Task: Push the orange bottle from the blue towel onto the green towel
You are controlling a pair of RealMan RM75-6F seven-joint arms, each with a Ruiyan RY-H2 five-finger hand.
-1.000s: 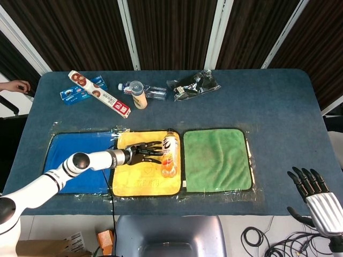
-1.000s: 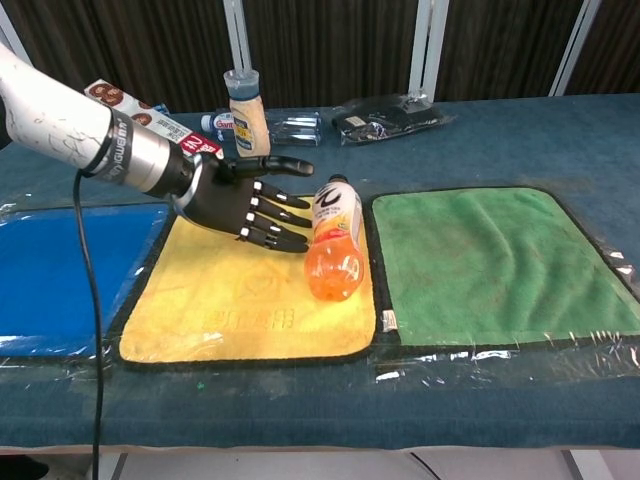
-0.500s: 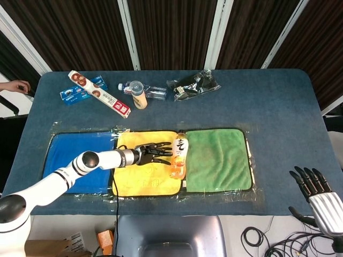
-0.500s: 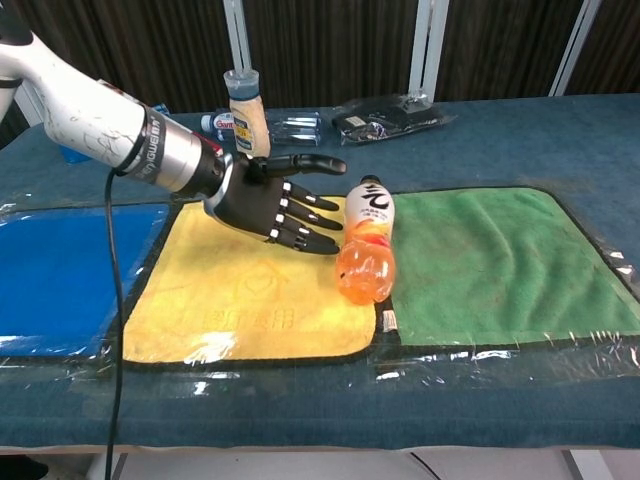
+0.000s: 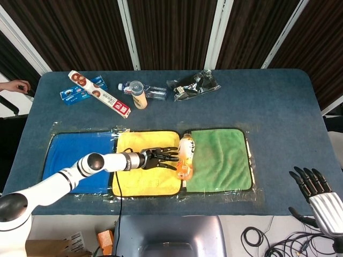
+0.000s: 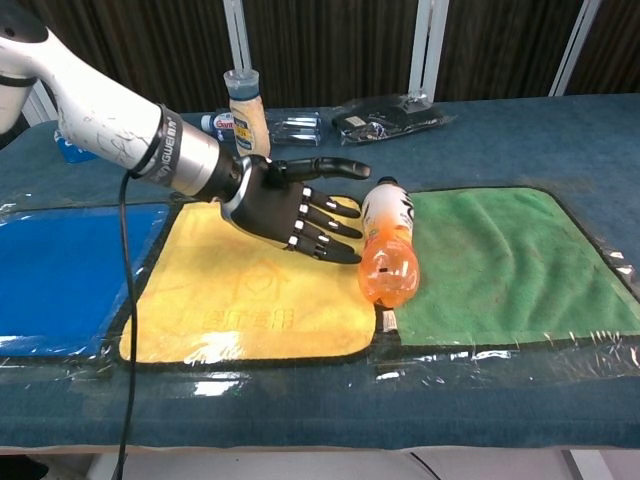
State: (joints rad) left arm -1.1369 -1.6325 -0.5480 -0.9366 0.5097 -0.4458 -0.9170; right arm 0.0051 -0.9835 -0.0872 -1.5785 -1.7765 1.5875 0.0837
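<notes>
We see the orange bottle (image 6: 389, 250) lying on its side at the centre of the frame, straddling the seam between the yellow towel (image 6: 220, 300) and the green towel (image 6: 510, 255), its long axis running from cap at the far end to base nearest us. It lies immediately right of the left hand (image 6: 295, 205), whose fingers are spread flat and grasp nothing, their tips at the bottle's flank. The right hand (image 5: 316, 195), also released, hangs at the lower right edge, well apart, so the left does the pushing. The blue towel (image 5: 75, 160) lies far left on the worktop (image 5: 268, 101). Compared with a second ago, the bottle has rolled rightward from the yellow's right side onto the green edge, and the hand has followed
</notes>
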